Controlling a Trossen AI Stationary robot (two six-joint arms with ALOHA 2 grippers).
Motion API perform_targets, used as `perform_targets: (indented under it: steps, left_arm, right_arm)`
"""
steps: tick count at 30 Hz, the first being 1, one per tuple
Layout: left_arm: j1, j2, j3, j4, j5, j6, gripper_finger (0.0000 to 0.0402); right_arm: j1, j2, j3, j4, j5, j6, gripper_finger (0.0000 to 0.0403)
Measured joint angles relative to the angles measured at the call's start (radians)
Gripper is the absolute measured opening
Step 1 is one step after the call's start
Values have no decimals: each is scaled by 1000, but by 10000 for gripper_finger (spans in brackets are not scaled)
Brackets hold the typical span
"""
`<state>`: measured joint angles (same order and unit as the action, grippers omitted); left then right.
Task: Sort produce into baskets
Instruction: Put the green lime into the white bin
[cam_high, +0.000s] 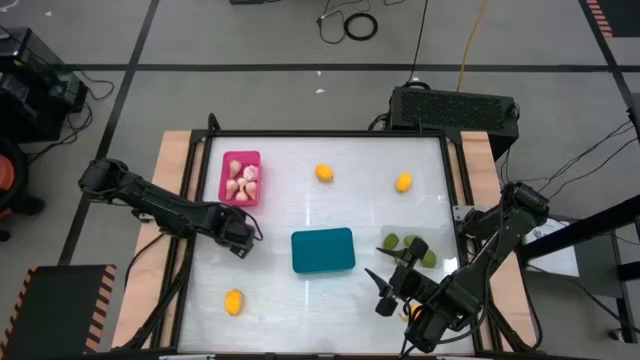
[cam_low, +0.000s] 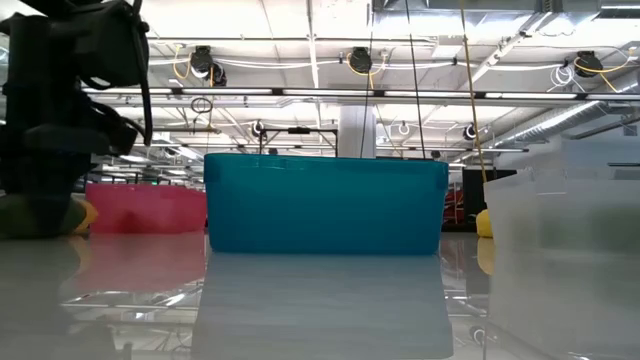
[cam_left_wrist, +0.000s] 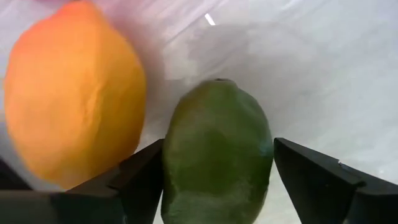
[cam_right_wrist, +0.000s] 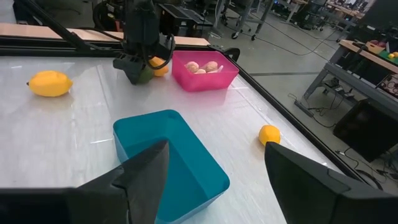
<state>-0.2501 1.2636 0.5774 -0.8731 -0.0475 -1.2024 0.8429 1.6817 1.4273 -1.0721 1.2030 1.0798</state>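
Observation:
My left gripper is low over the table just in front of the pink basket, which holds several beige garlic bulbs. It is open, with its fingers on either side of a dark-green fruit that rests on the table. A yellow-orange fruit lies right beside the green one. My right gripper is open and empty above the table, near the teal basket and the clear basket, which holds green fruits. My left gripper has one finger close against the green fruit's side, and the other finger stands just off its opposite side. I cannot tell whether either finger touches it. The fingers come from above and slant down. The fruit sits on the table.
Four more yellow-orange fruits lie loose on the table: one at the near left, one at the far middle, one at the far right and one at the near right. The teal basket is empty in the right wrist view.

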Motion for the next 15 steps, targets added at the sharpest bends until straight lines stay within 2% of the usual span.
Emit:
perform_targets:
  steps: [11,15]
  left_arm:
    - [9,0,4,10,-8,33,224]
    - [9,-9,49,40,-7,70,218]
  right_arm:
    - [0,0,0,0,0,-3,258]
    - [0,0,0,-1,0,-3,258]
